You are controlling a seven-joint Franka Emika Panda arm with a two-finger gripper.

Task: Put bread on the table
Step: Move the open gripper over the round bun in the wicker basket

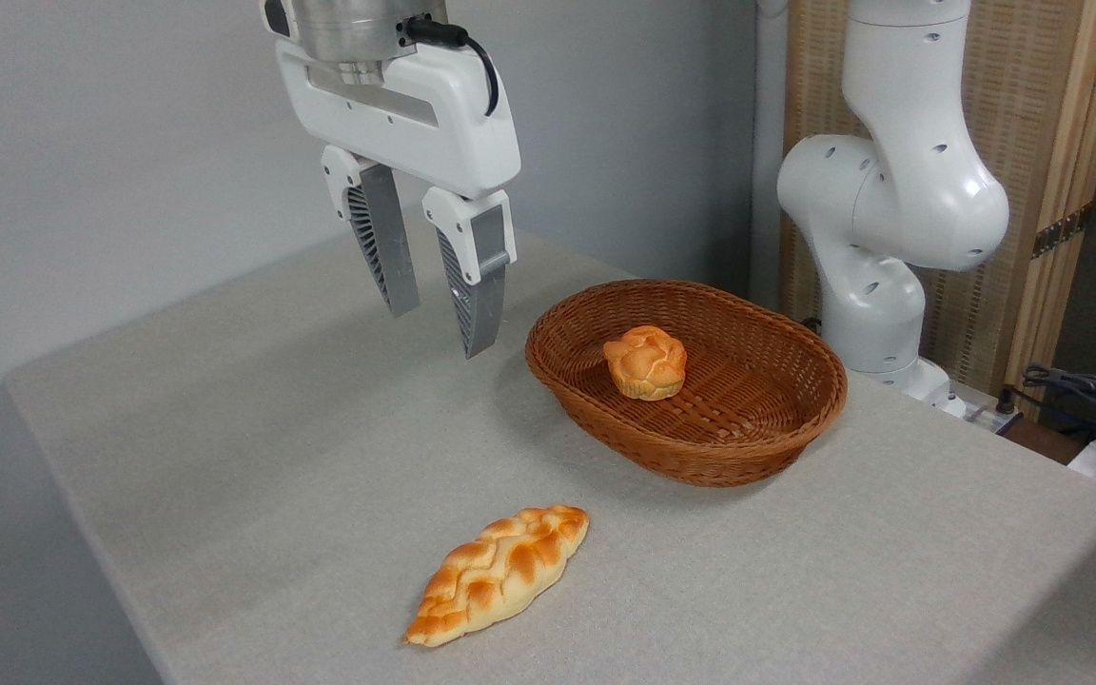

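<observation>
Gripper (pixel 441 328): empty, fingers parted fully, hanging above table (pixel 253 457), left of basket (pixel 691 457).
Bun (pixel 645 362): in basket, near its back-left wall, not on table yet.
Loaf (pixel 500 574): on table, front, well apart from basket.
Risk: bun sits close to the wall, so a finger could catch the rim and drag the basket; knotted round top could slip from the pads.
Hidden: arm links above gripper cut off; bun underside unseen.

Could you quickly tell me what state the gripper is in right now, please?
Gripper: jaws open, holding nothing, hanging above the table to the left of the basket; the bread lies in the basket, untouched.
</observation>
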